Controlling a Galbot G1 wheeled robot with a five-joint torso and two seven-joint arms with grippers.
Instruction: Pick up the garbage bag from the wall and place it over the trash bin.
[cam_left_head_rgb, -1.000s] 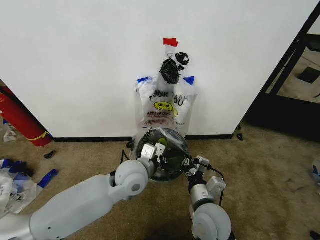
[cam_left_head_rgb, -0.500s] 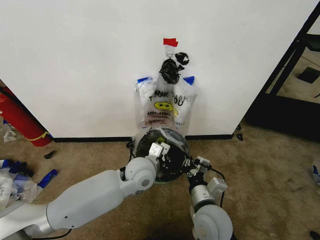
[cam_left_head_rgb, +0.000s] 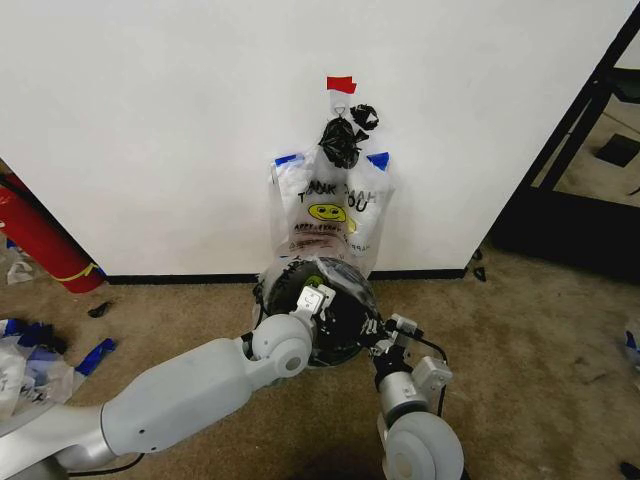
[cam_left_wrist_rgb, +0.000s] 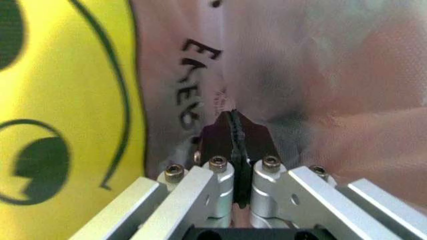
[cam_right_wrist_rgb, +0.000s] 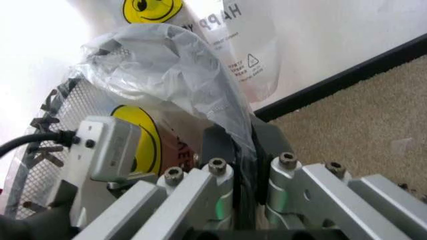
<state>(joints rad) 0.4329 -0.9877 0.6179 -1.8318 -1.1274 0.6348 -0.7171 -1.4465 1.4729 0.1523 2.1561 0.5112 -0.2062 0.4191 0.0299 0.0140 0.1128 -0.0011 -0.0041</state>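
A see-through garbage bag (cam_right_wrist_rgb: 167, 60) with a yellow smiley lies crumpled over the black mesh trash bin (cam_left_head_rgb: 335, 335), which stands on the carpet against the wall (cam_left_head_rgb: 150, 120). My left gripper (cam_left_head_rgb: 312, 298) reaches down inside the bin's mouth, shut on nothing, against the bag's film (cam_left_wrist_rgb: 160, 100). My right gripper (cam_left_head_rgb: 385, 328) holds the bag at the bin's right rim, its fingers (cam_right_wrist_rgb: 220, 175) shut on clear plastic. The bin's mesh (cam_right_wrist_rgb: 47, 135) shows beside it. Another bag of the same look (cam_left_head_rgb: 325, 215) hangs on the wall above the bin.
A black knotted bundle (cam_left_head_rgb: 342, 140) hangs from a hook under red tape (cam_left_head_rgb: 341, 84). A red cylinder (cam_left_head_rgb: 35, 240) leans at the left wall. Clear plastic with blue scraps (cam_left_head_rgb: 30, 365) lies on the left carpet. A black frame (cam_left_head_rgb: 580, 130) stands at the right.
My left arm has pushed forward and to the right, bringing its gripper a little further down into the bin. The right gripper has hardly shifted.
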